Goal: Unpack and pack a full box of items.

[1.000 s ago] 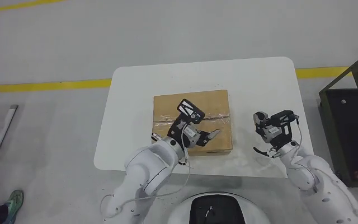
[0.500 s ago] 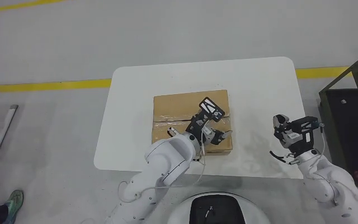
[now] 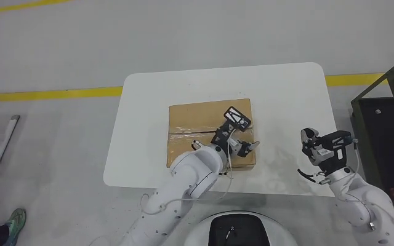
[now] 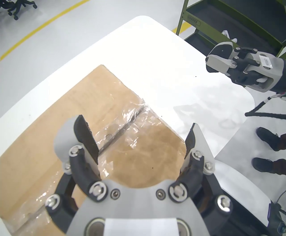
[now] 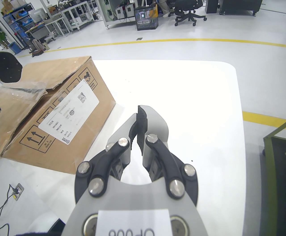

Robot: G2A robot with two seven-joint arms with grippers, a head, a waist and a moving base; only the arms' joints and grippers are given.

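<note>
Over the last second the left gripper (image 3: 247, 147) has been carried from the middle of the box (image 3: 197, 123) to its right-hand end, on the side nearer the robot. The right gripper (image 3: 308, 136) has been drawn outward, away from the box, and has hardly shifted in the last half second.

The box is seen lying flat on the white table (image 3: 277, 92), about midway across and closer to the near edge than to the far one. Its lid flaps are closed, and the seam between them is covered with crumpled clear tape (image 3: 184, 132). In the left wrist view the left gripper (image 4: 137, 127) is held above the box (image 4: 55, 111) with its jaws wide apart and nothing between them. The end of the tape (image 4: 125, 127) is seen between the two fingers. Whether the lid is touched cannot be told.

The right gripper (image 5: 139, 111) is held over bare table (image 5: 178, 89) to the right of the box (image 5: 62, 93), well apart from it. Its jaws are pressed together with nothing gripped. A white label (image 5: 68, 116) is shown on the side of the box turned toward it. From the left wrist view the right gripper (image 4: 214, 60) is seen over the table's (image 4: 156, 55) right edge, with a green rack (image 4: 234, 20) behind it.
</note>
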